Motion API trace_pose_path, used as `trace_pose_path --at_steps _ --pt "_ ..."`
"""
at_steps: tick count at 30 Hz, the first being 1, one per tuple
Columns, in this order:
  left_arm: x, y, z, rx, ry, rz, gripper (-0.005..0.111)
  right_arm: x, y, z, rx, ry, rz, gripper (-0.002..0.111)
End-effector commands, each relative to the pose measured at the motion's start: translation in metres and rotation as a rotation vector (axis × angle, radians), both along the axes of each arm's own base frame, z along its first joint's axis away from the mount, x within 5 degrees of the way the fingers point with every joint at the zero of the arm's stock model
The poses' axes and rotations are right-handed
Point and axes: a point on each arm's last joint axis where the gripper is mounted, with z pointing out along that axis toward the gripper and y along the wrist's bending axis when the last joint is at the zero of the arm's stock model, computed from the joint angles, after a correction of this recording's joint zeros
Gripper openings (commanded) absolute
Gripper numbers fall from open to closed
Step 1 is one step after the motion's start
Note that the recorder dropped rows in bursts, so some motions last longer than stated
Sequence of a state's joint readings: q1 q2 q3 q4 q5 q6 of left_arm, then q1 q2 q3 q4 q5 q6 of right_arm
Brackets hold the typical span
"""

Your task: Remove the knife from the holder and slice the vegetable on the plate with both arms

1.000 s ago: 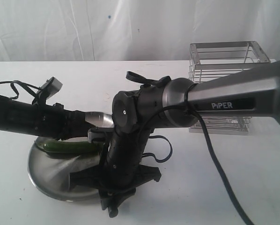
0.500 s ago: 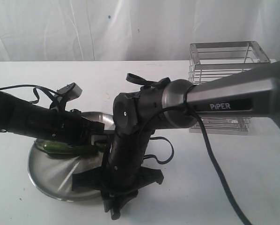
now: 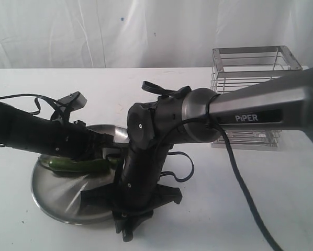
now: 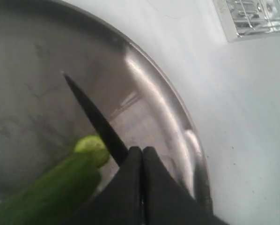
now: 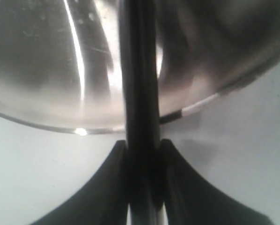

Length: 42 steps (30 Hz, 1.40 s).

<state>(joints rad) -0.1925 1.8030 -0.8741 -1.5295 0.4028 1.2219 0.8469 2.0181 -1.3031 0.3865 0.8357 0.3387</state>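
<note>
On a white table (image 3: pixel 298 183), a wire holder (image 3: pixel 250 73) stands right of a steel plate (image 3: pixel 52 193) bearing the green vegetable (image 3: pixel 78 166), the right gripper (image 5: pixel 142 146) clamps the black knife (image 4: pixel 95 117) over the plate, blade against the vegetable's cut end, and the left gripper (image 4: pixel 142 154) is pinched closed just beside it.

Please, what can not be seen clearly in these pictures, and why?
- Handle of the slim black knife: left wrist view, behind the shut left gripper; exterior view, behind the right arm.
- Rest of the glossy green vegetable: cut off by the left wrist view's edge.
- Middle of the silver wire holder: exterior view, behind the right arm.
- What the right gripper clamps, probably the knife: right wrist view, too close and blurred.
</note>
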Motion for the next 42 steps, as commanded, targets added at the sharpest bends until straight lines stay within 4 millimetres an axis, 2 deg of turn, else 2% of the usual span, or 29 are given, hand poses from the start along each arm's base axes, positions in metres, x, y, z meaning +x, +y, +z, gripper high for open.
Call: trace_pose_path --at_steps 1,6,16,24,33,42 --pt "0.008 0.024 0.002 -0.07 0.013 0.113 0.0 0.003 0.001 0.005 0.031 -0.039 0.011 0.0" --pt "0.012 0.042 0.011 -0.202 0.012 0.138 0.0 0.002 0.001 0.005 0.03 -0.036 0.011 0.0" --pt "0.007 0.037 0.015 -0.248 0.008 0.045 0.0 -0.006 0.003 0.007 0.054 0.041 0.062 0.0" --pt "0.011 0.042 0.009 -0.185 -0.011 0.087 0.0 -0.003 0.004 0.007 0.07 0.014 0.05 0.0" --pt "0.018 0.035 -0.021 -0.304 0.016 0.061 0.0 -0.003 0.004 0.007 0.068 0.011 0.052 0.0" --pt "0.033 0.028 -0.023 -0.326 -0.003 0.027 0.0 -0.003 0.004 0.007 0.068 0.011 0.052 0.0"
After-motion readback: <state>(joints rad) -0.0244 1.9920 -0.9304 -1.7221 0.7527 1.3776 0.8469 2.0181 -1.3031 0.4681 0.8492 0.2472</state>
